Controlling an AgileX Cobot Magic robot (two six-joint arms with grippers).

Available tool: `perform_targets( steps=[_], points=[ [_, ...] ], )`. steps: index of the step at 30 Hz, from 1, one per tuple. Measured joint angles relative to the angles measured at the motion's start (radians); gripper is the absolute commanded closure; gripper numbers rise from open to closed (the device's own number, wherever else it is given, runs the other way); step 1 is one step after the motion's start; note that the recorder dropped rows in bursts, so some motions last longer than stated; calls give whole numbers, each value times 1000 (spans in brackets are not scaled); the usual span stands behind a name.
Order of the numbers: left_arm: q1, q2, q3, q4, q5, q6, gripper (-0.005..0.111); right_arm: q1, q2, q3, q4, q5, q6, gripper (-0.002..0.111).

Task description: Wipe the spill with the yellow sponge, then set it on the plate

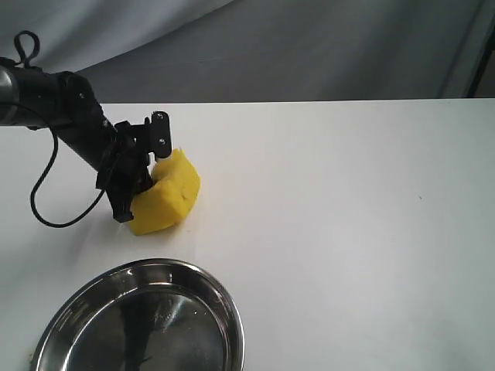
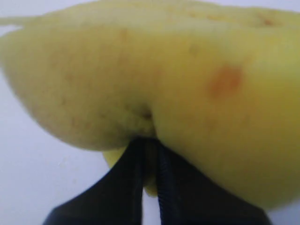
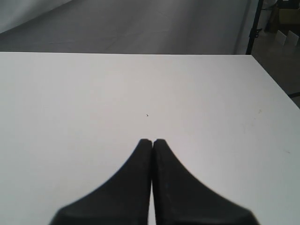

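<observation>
Our left end effector (image 1: 147,179) is clenched on the yellow sponge (image 1: 166,193), pressing it to the white table (image 1: 332,201); we judge we are mid-wipe, spill hidden. Next: slide it farther left along the table. Right end effector (image 3: 152,141) rests clenched, empty.

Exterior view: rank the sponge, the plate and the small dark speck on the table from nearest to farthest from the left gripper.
1. Sponge: pinched in the left gripper, resting on the table's left part.
2. Plate: at the view's bottom left, apart from the sponge.
3. Dark speck: far across on the right side of the table.
</observation>
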Motion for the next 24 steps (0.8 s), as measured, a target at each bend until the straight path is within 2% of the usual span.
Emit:
perform_targets(
  steps=[4,8,13,17,24],
  points=[
    [7,13,0,141,-52,-164,107,0,0,0,0,0,0,108],
    [54,21,2,220,-133,-240,107,0,0,0,0,0,0,108],
    [126,30,8,259,-248,-309,107,0,0,0,0,0,0,108],
    [189,38,9,276,-334,-440,107,0,0,0,0,0,0,108],
    [253,45,9,290,-369,-556,107,0,0,0,0,0,0,108]
  ],
)
